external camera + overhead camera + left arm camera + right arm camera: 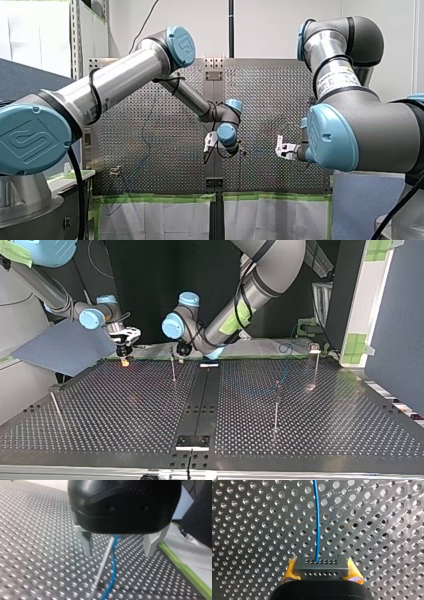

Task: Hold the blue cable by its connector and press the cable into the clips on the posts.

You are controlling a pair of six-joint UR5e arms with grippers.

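Two grippers share this step. My right gripper [322, 573] is closed, its yellow pads [290, 568] clamped on the two ends of the dark connector [321, 564]. From the connector the blue cable [317, 517] runs straight ahead over the perforated table [249, 530].

My left gripper [118, 553] is spread wide and grips nothing. Its metal fingers [86, 542] straddle a thin post [103, 562], and the cable passes just beside that post, between the fingers. The post's top, and any clip on it, is hidden under the gripper's body, so I cannot tell whether the cable is seated there.

In the top view both grippers sit near the table's far edge, with further posts [276, 410] standing well apart across it.

I judge the step in hand to be the clip on this first post. To do it well, the right gripper should hold the connector firmly and level, with the cable lightly taut so it lies in line with the clip. The left gripper should press the cable close beside the post, straight along the post's axis. A sideways push would likely bend so slender a rod or let the cable slip past.
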